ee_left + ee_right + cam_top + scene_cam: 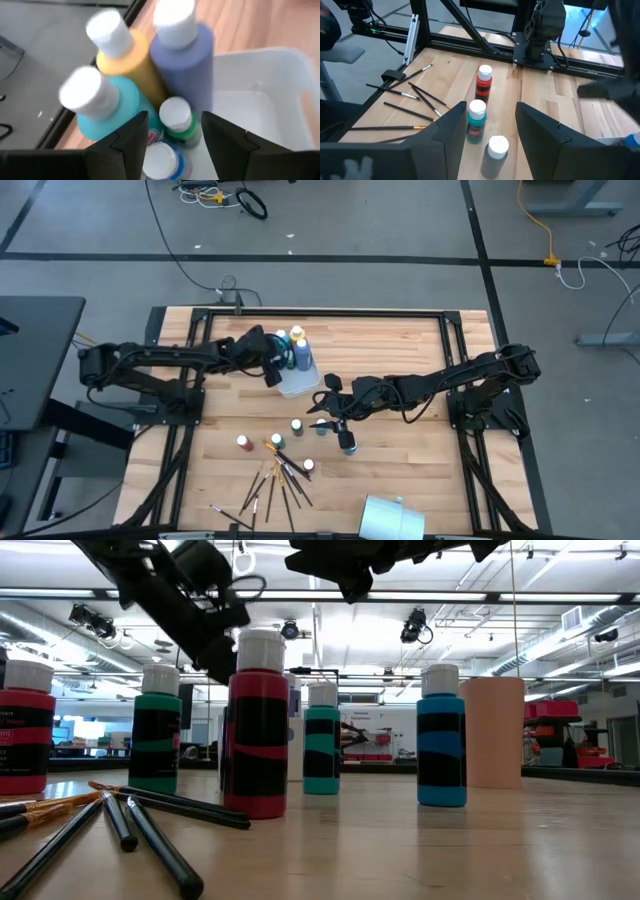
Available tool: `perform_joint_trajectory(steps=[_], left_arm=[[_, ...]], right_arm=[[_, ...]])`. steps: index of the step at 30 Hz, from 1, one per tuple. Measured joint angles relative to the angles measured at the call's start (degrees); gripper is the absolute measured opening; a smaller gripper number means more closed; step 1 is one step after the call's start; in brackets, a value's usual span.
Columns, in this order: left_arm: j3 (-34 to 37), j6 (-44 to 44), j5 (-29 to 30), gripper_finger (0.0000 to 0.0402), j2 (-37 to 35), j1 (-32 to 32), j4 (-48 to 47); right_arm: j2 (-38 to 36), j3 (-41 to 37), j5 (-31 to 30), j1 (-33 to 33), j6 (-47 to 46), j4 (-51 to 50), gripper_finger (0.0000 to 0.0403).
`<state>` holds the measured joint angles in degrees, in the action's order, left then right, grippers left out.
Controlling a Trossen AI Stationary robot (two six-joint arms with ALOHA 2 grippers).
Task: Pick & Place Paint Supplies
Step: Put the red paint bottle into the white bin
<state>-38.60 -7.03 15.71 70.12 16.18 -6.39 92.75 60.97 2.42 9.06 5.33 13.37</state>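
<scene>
1. Paint bottles stand in two groups: several packed in the clear bin (300, 383) at the desk's (400, 350) far middle, others loose at centre beside the scattered brushes (275, 485).
2. The left gripper (172, 132) hovers over the bin, jaws wide around a small green bottle (177, 120) without gripping it.
3. The right gripper (485, 127) hangs over the loose bottles, jaws wide and empty, above a white-capped bottle (495, 155).
4. Risk, as I judge it: the bin is crowded, so lifting out carelessly could tip neighbours; a skewed descent on the right could topple a loose bottle.

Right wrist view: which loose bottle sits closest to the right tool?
The dark bottle, white-capped, right between the open right tool fingers; the teal bottle and red bottle stand farther out.
</scene>
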Motion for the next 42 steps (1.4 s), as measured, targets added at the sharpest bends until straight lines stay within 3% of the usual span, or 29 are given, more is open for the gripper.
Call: perform_joint_trajectory(steps=[3,11,14,20,29,42], left_arm=[[-1.7,-0.8,-4.0,0.0185,-3.6,-1.2,-4.3],[-2.2,0.1,-23.9,0.0176,-11.6,-5.7,-7.3],[-2.2,0.7,-27.2,0.0176,-12.9,-8.5,-7.5],[-2.2,5.4,-27.1,0.0185,-13.4,-15.4,-12.0],[-2.2,18.4,-17.4,0.0227,-13.4,-28.4,-19.1],[-2.1,38.4,-9.9,0.0231,-12.8,-47.0,-29.2]], right_arm=[[0.0,0.0,0.0,0.0,-0.2,-0.3,0.0171],[0.0,0.0,0.0,0.0,-0.3,-0.6,0.0171],[0.0,0.0,0.0,0.1,-0.3,-0.6,0.0171],[0.0,0.0,0.2,0.1,-0.3,-0.6,0.0171],[0.0,0.0,0.2,0.2,-0.3,-0.6,0.0171],[0.0,0.0,0.2,0.2,-0.3,-0.6,0.0171]])
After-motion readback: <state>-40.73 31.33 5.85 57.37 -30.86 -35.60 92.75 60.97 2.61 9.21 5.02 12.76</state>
